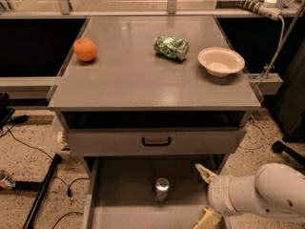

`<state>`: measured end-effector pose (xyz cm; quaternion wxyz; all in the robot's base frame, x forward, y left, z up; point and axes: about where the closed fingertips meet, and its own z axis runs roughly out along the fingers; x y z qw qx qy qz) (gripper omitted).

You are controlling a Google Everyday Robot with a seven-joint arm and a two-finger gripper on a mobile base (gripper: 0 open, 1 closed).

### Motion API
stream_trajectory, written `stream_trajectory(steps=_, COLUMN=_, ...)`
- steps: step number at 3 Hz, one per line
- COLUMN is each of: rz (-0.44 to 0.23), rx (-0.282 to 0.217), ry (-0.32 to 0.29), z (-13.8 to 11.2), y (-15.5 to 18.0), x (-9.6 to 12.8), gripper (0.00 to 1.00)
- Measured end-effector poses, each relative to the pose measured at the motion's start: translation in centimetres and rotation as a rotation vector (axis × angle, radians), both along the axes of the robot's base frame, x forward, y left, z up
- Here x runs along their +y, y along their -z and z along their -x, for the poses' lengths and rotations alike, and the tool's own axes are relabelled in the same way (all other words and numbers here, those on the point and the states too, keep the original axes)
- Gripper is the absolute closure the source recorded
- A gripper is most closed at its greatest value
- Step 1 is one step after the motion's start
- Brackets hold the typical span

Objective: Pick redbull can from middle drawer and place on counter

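Note:
The redbull can (162,189) stands upright on the grey floor of the pulled-out middle drawer (121,197), near its centre. My gripper (197,196) is at the drawer's right side, just right of the can and apart from it. Its two beige fingers (205,172) are spread open, point left toward the can and hold nothing. The white arm reaches in from the lower right corner. The counter (143,80) is the grey cabinet top above the drawers.
On the counter are an orange (85,49) at the left, a dented green can (171,47) lying on its side, and a white bowl (220,61) at the right. A drawer front with a black handle (156,141) overhangs the back of the open drawer. Cables lie on the floor at the left.

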<state>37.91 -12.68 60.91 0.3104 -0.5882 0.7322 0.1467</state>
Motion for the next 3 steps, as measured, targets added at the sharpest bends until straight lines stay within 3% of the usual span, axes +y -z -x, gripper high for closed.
stream_trajectory(steps=1, rz=-0.073, rx=0.014, ry=0.010, z=-1.5, y=4.8, x=0.1, gripper=0.00)
stream_trajectory(steps=3, rz=-0.237, rx=0.129, ry=0.027, z=-2.8, y=13.4, x=0.3, gripper=0.00)
